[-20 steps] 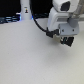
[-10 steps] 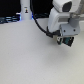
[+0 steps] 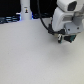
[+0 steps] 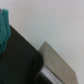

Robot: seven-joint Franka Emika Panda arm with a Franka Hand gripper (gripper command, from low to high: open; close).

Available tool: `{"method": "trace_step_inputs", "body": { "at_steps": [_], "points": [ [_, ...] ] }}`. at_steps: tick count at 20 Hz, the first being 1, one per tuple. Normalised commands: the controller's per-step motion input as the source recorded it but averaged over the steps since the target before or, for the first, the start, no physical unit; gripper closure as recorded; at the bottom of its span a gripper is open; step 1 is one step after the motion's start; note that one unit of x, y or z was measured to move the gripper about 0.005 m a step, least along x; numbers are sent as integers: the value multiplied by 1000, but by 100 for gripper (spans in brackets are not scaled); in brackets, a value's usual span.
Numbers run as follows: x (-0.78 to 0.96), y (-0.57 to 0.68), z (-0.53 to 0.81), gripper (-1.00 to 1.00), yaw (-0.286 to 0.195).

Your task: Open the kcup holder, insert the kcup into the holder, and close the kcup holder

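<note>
A broad pale tabletop (image 3: 30, 55) fills the scene, with dark, blurred clutter (image 3: 10, 19) along its far edge.

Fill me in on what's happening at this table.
A single Panda arm hangs low over the pale table at the exterior view's right, its gripper close to the surface with something green at it. The wrist view shows a black edge and a grey block, too blurred to name. Whether the jaws are open or shut cannot be told.
</note>
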Motion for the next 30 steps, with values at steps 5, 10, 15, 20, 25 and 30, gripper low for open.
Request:
{"method": "trace_step_inputs", "body": {
  "at_steps": [5,10,15,20,25,30],
  "points": [
    [-796,600,39,-100,29],
    [-926,520,13,-100,1],
    [-964,552,-15,-100,3],
    [-767,453,-5,-100,61],
    [-512,374,130,-100,52],
    [226,44,374,-100,0]
  ]
}}
